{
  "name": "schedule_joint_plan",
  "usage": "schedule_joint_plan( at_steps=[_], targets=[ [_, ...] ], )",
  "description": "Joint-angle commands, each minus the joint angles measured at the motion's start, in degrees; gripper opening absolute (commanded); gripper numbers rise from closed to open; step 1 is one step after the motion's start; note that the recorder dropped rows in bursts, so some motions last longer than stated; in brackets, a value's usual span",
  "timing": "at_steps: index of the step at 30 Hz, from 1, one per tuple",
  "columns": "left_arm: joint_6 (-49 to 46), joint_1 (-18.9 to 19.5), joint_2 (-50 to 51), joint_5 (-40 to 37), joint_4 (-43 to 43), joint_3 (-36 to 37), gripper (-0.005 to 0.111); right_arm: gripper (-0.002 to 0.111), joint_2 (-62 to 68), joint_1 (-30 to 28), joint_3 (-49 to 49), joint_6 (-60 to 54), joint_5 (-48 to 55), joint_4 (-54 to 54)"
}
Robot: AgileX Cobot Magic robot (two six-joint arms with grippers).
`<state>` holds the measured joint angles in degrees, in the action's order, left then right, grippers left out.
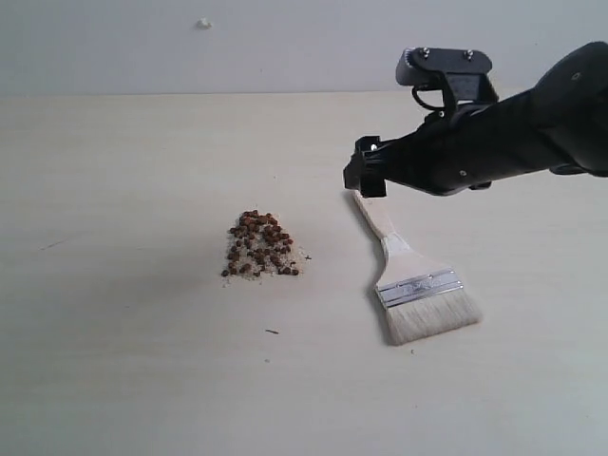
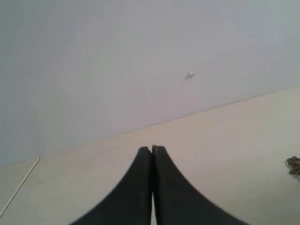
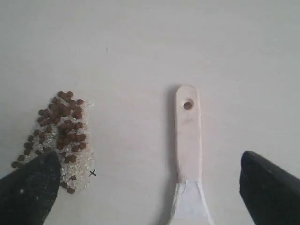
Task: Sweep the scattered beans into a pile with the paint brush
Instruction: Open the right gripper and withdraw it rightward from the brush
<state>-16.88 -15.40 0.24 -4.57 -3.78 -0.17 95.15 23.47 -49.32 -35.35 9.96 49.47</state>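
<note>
The beans (image 1: 259, 249) lie bunched in a small reddish-brown heap with pale crumbs on the table, also seen as beans (image 3: 61, 133) in the right wrist view. The paint brush (image 1: 408, 275) lies flat to their right, bristles toward the front, its handle (image 3: 187, 136) with the hole pointing away. My right gripper (image 1: 365, 169) hovers open above the handle end, fingers (image 3: 267, 187) spread wide on either side of the handle, touching nothing. My left gripper (image 2: 152, 149) is shut and empty; it does not show in the exterior view.
A small dark speck (image 1: 272, 332) lies in front of the heap. A pale wall (image 1: 285, 43) rises behind the table's far edge, with a tiny white blob (image 1: 203, 23) on it.
</note>
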Motion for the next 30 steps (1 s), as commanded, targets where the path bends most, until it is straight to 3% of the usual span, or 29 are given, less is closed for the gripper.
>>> schedule_joint_plan(
  at_steps=[1, 3, 5, 7, 10, 11, 17, 25, 30],
  targets=[
    [0.4, 0.0, -0.2, -0.1, 0.0, 0.2, 0.0, 0.095, -3.6, -0.3, -0.2, -0.6, 2.1, -6.7],
    [0.4, 0.0, -0.2, -0.1, 0.0, 0.2, 0.0, 0.092, -4.0, -0.3, -0.1, -0.6, 2.8, -9.6],
    [0.4, 0.0, -0.2, -0.1, 0.0, 0.2, 0.0, 0.079, -4.6, -0.3, 0.5, -0.6, 2.5, -9.8],
    [0.4, 0.0, -0.2, -0.1, 0.0, 0.2, 0.0, 0.056, -5.6, -0.3, 1.6, -0.6, 1.5, -9.8],
    [0.4, 0.0, -0.2, -0.1, 0.0, 0.2, 0.0, 0.01, -8.5, -0.3, 4.9, -0.6, -2.5, -9.8],
    [0.4, 0.0, -0.2, -0.1, 0.0, 0.2, 0.0, 0.001, -10.0, -0.3, 6.5, -0.6, -4.7, -9.1],
    [0.4, 0.0, -0.2, -0.1, 0.0, 0.2, 0.0, 0.0, -21.4, -0.2, 16.8, -0.6, -9.4, -7.8],
    [0.4, 0.0, -0.2, -0.1, 0.0, 0.2, 0.0, 0.0, -31.8, -0.2, 22.8, -0.6, 8.3, -7.8],
    [0.4, 0.0, -0.2, -0.1, 0.0, 0.2, 0.0, 0.0, -33.1, -0.2, 22.7, -0.6, 9.7, -7.7]
  ],
)
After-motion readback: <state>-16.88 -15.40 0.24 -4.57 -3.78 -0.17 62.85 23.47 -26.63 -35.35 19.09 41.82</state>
